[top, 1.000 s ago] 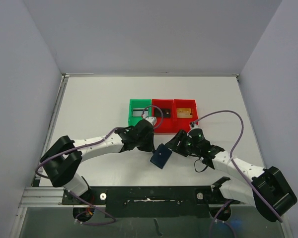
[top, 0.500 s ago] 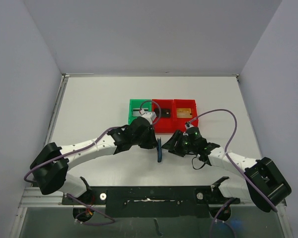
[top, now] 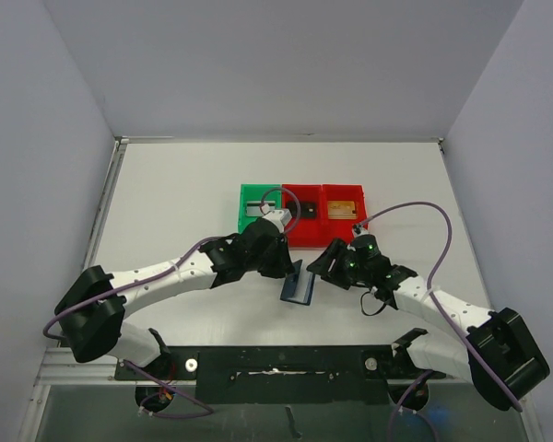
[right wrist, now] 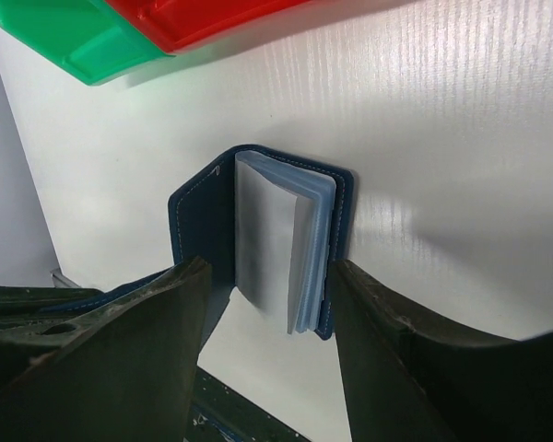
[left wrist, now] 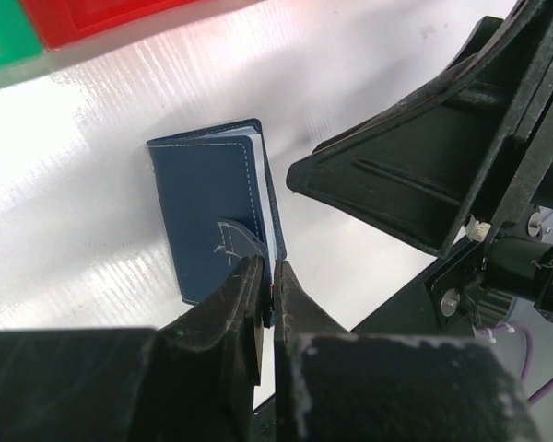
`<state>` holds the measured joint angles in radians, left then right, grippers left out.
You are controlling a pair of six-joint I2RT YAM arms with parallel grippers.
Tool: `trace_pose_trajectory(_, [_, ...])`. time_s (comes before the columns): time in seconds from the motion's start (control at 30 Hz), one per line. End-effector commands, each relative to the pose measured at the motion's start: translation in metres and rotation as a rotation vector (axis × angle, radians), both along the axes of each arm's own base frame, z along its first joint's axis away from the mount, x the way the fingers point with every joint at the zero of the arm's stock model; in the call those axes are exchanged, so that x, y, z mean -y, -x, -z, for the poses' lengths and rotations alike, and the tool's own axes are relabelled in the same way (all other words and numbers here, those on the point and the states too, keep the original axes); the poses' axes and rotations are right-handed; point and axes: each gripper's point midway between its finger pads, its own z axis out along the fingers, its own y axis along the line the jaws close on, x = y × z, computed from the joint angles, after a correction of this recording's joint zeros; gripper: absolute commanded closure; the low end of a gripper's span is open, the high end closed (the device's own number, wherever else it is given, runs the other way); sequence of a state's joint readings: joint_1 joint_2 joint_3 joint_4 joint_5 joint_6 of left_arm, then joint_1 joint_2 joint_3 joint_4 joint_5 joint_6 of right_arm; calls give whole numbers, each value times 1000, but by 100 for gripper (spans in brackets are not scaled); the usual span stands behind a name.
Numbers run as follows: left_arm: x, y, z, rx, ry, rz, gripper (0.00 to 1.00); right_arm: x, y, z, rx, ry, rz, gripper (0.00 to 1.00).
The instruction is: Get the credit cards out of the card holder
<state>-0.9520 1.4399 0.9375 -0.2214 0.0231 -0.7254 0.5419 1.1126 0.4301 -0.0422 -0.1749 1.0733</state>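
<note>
The card holder (top: 300, 288) is a navy bifold that is held half open above the table between both grippers. My left gripper (left wrist: 266, 291) is shut on the edge of one cover of the card holder (left wrist: 210, 203). In the right wrist view the card holder (right wrist: 203, 221) shows pale blue sleeves (right wrist: 290, 241). My right gripper (right wrist: 267, 272) is open, with a finger on either side of the holder. The credit cards lie in the bins at the back: a silver one (top: 256, 209), a dark one (top: 311, 208) and a gold one (top: 343, 208).
A green bin (top: 243, 195) and two red bins (top: 301, 238) (top: 361, 198) stand in a row just behind the grippers. The right arm's black gripper body (left wrist: 442, 175) is close on the right of the left wrist view. Purple cables loop over both arms.
The card holder lay flat a second ago, then stood edge-on, and now hangs half open with its sleeves showing. The left arm shifted inward; the right gripper moved slightly.
</note>
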Motion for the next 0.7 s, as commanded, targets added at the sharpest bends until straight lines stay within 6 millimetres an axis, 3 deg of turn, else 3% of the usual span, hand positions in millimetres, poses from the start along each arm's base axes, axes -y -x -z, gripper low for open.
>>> trace_pose_trajectory(0.0, [2, -10, -25, 59, 44, -38, 100, -5, -16, -26, 86, -26, -3, 45])
trace_pose_trajectory(0.17, [-28, -18, -15, 61, -5, -126, 100, -15, -16, -28, 87, -63, -41, 47])
trace_pose_trajectory(0.37, [-65, -18, 14, 21, -78, -199, 100, -33, -14, -25, 67, -119, -121, 48])
trace_pose_trajectory(0.67, [-84, -3, 48, -50, -125, -225, 100, -49, -12, -20, 32, -133, -186, 50])
